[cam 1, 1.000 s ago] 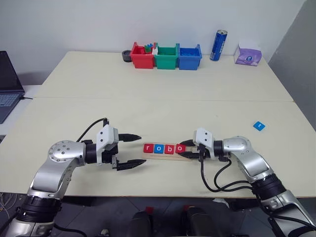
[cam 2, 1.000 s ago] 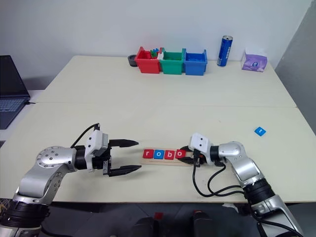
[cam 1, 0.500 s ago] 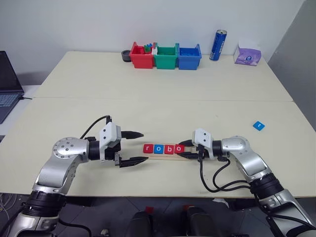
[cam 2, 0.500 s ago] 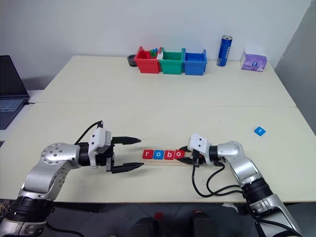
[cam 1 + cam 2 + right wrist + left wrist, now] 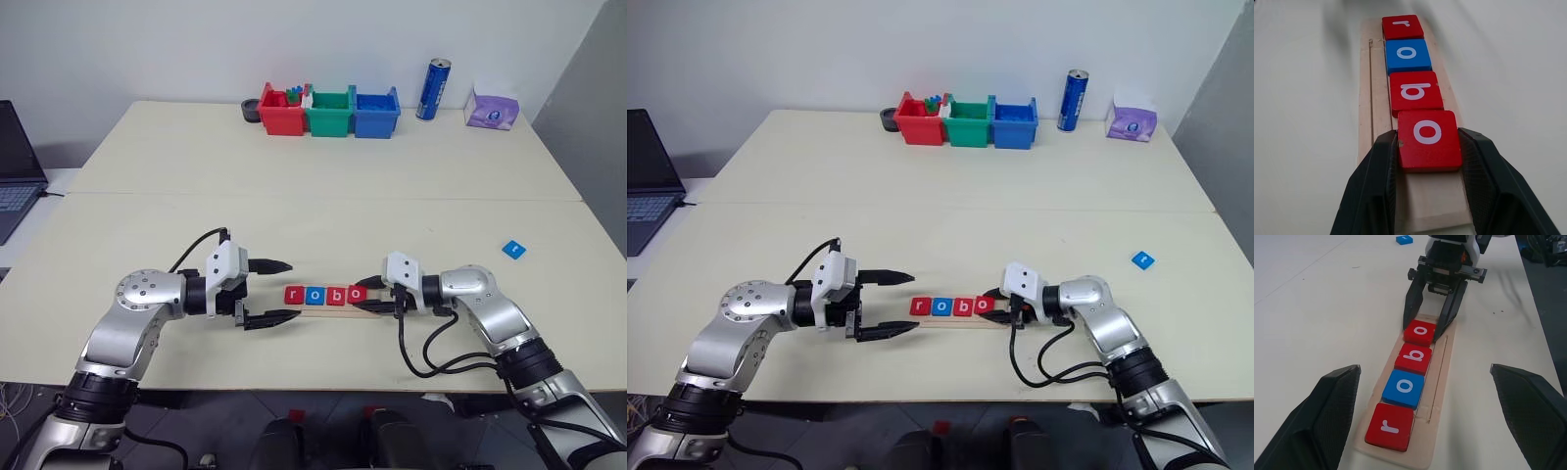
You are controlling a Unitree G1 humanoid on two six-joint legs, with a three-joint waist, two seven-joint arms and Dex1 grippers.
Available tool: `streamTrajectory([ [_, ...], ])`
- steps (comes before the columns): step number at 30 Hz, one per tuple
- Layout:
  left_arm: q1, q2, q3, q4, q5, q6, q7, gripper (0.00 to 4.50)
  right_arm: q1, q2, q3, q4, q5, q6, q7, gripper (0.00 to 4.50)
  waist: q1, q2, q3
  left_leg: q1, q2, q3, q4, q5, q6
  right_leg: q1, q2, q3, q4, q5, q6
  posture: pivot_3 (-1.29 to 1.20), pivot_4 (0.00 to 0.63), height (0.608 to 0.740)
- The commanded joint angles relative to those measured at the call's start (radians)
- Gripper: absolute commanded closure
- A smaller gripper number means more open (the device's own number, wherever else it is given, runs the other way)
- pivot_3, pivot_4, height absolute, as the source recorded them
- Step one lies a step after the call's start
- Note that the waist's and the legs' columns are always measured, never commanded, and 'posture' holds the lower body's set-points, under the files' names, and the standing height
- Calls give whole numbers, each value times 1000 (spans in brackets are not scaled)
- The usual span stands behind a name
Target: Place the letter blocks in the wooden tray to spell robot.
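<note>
**Four tiles in the tray, right pincer clamped on the last "o"**

So the right gripper has its two black fingers pressed against both sides of the red o block, which isn't yet flat on the wooden tray. That tile is the rightmost of four lined up in the tray: red r block at the left end, then the blue o block, then the red b block, all just beside each other. The tray's right end, past the held tile, is bare wood.

The left gripper is just off the tray's left end, fingers spread wide apart, holding nothing, pointing right at the row.

The remaining blue block lies on the table well off to the right, a bit farther back; can't read its letter. Along the far edge are the red, green and blue bins, a blue can and a purple pack.
</note>
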Motion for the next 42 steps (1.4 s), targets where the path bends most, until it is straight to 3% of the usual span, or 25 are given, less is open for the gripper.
streamTrajectory([
  [1, -13, -6, 1, -3, 2, -18, -3, 0, -19, -13, -21, -24, 19, 4, 21, 3042, 0, 0, 0, 0, 0, 0, 0, 0, 0, 0, 0, 0, 0, 0, 0, 0, 150, 740],
  [6, -20, -14, -3, 2, 8, -21, -3, 0, -27, -14, -21, -21, 22, 10, 29, 3042, 0, 0, 1, 0, 0, 0, 0, 0, 0, 0, 0, 0, 0, 0, 0, 0, 150, 740],
  [14, -34, -27, -7, 14, 17, -26, -1, 0, -28, -9, -25, -33, 27, 27, 23, 229, 0, 0, 3, 0, 0, 0, 0, 0, 0, 0, 0, 0, 0, 0, 0, 0, 150, 740],
  [15, -34, -28, -7, 14, 17, -26, -1, 0, -29, -8, -28, -35, 30, 32, 22, 30, 0, 0, 3, 0, 0, 0, 0, 0, 0, 0, 0, 0, 0, 0, 0, 0, 150, 740],
  [26, -31, -42, -10, 2, 17, -19, 1, 0, -17, -42, -112, -125, 107, 129, 22, 30, 0, 0, 4, 0, 0, -2, 0, 0, 0, 0, 0, 0, 0, 0, 0, 0, 150, 740],
  [29, -27, -42, -10, 4, 16, -23, 0, 0, 5, -70, -122, -128, 114, 120, 36, 676, 0, 0, 4, 0, 0, -2, 0, 0, 0, 0, 0, 0, 0, 0, 0, 0, 150, 740],
  [32, -24, -42, -11, 1, 14, -21, -1, 0, 31, -85, -108, -120, 90, 78, 36, 1677, 0, 0, 4, 0, 0, -2, 0, 0, 0, 0, 0, 0, 0, 0, 0, 0, 150, 740],
  [39, -21, -44, -12, -8, 10, -17, -4, 0, 78, -92, -75, -109, 53, 14, 30, 4382, 0, 0, 4, 0, 0, -2, 0, 0, 0, 0, 0, 0, 0, 0, 0, 0, 150, 740],
  [42, -21, -43, -14, -10, 11, -16, -5, 0, 69, -77, -58, -86, 22, -11, 6, 4450, 0, 0, 4, 0, 0, -2, 0, 0, 0, 0, 0, 0, 0, 0, 0, 0, 150, 740],
])
